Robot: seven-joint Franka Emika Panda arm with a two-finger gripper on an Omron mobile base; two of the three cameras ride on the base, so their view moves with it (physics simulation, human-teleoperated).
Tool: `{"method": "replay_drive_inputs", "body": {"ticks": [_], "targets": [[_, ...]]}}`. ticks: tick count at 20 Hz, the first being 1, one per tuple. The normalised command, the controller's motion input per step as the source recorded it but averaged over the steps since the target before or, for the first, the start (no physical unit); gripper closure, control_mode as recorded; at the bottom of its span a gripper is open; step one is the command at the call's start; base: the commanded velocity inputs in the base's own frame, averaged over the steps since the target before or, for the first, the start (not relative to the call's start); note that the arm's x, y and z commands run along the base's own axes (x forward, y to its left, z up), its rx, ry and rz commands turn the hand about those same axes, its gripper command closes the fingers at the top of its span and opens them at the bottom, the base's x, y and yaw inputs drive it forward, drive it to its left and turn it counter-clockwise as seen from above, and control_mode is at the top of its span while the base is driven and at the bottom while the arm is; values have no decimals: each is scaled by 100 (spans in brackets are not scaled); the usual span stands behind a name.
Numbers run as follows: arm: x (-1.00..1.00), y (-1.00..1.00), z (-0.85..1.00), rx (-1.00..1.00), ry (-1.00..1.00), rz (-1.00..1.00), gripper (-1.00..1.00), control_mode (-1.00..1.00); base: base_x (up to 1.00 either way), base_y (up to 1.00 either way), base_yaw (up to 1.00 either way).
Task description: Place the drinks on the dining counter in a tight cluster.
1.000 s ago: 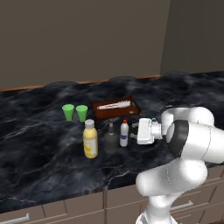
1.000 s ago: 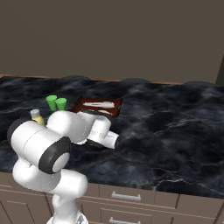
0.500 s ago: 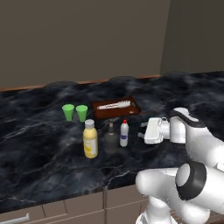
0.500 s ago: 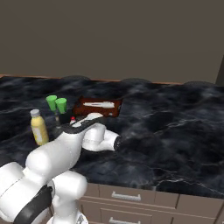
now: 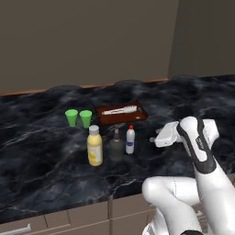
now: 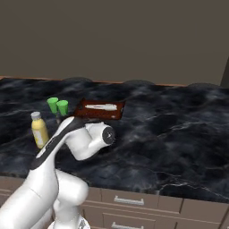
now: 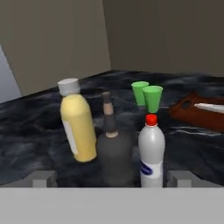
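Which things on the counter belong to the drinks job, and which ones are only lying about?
Belong to the job:
- yellow bottle
- dark grey bottle
- white red-capped bottle
- dining counter, where they stand close together

Only lying about:
- two green cups
- brown tray with a pale utensil in it

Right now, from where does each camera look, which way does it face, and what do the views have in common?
Left base view: sits behind the arm to its left, looks forward and down at the counter; the white arm rises at lower right, gripper aimed at the bottles.
Right base view: sits behind to the right, same counter; the arm rises at lower left.
Hand view: on the hand, looks level along the gripper at the white bottle, dark bottle and yellow bottle; the fingertips show at the bottom.
All three share the yellow bottle, green cups and tray.
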Motion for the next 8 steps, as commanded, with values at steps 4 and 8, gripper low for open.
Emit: {"method": "replay_drive_inputs", "body": {"ticks": [4,8], "targets": [[-47,-16,32,0,29,-25,-100,-100,0,0,0],[-50,-16,29,0,28,-26,-100,-100,0,0,0]]}}
